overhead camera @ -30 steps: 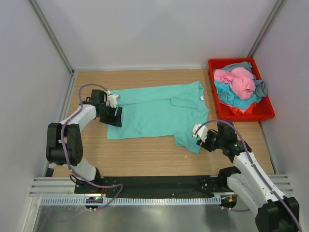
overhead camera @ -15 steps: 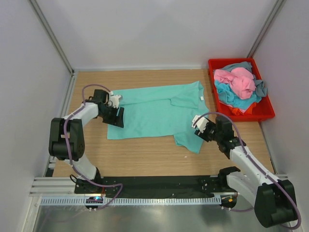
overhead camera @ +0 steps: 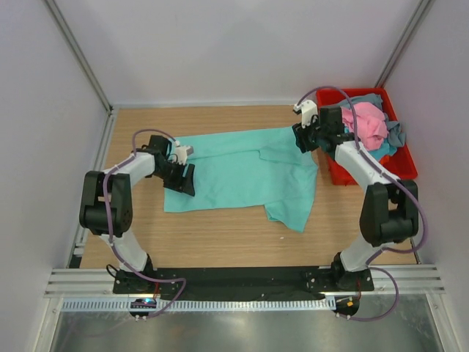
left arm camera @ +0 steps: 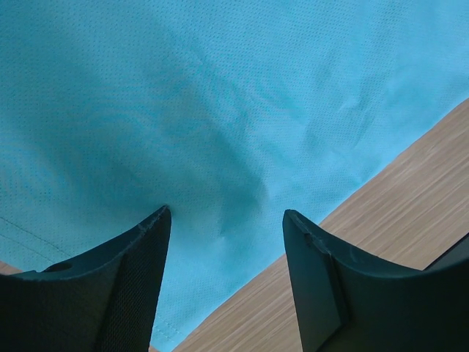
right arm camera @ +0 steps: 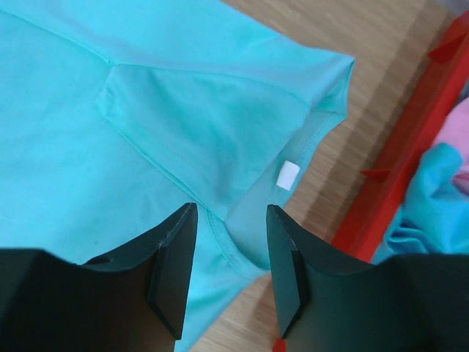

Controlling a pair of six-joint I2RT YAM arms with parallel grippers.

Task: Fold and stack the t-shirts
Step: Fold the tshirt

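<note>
Currently left pincer point(overhead camera: 183, 178) open over hem of teal shirt point(overhead camera: 234, 176), which lies on the table point(overhead camera: 220, 235) left of the red bin point(overhead camera: 381, 176); right pincer point(overhead camera: 304, 138) open over collar, beside bin. Caution: shallow closing may drag cloth askew.

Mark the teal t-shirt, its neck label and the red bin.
teal t-shirt point(overhead camera: 234, 172), top view, body middle.
neck label point(right arm camera: 288, 174), right wrist view, tag centre.
red bin point(right arm camera: 403, 147), right wrist view, side wall.

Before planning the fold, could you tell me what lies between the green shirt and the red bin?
Only bare wooden table separates shirt and bin, clearest in the right wrist view.
</note>
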